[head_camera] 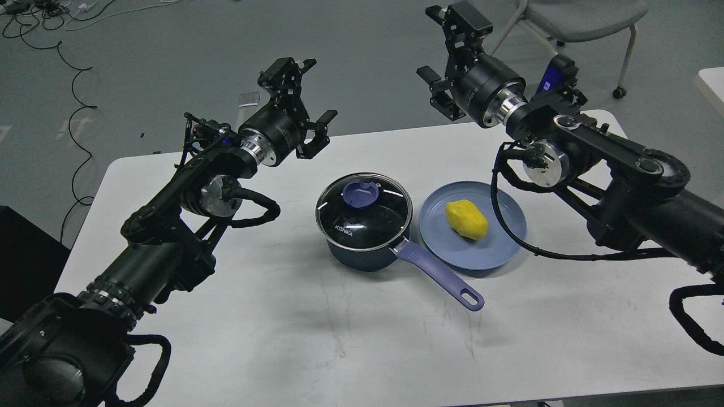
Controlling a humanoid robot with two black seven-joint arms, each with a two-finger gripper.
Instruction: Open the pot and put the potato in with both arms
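Note:
The pot [360, 250], a dark navy saucepan, stands at the table's middle with its glass lid [373, 217] on; the lid has a lavender knob [362, 194]. The pot's purple handle [440, 275] points toward the front right. Just right of it, the yellow potato [466, 219] lies on a shallow blue plate [500, 244]. My left gripper [314, 93] hangs open above the table's far edge, up and left of the pot, holding nothing. My right gripper [431, 45] is open and empty too, raised beyond the far edge above the plate.
The white table [339, 345] carries only the pot and plate. A grey chair [582, 17] stands behind at the far right. Cables [73, 85] trail over the floor at the far left. A dark object [22, 254] sits by the table's left edge.

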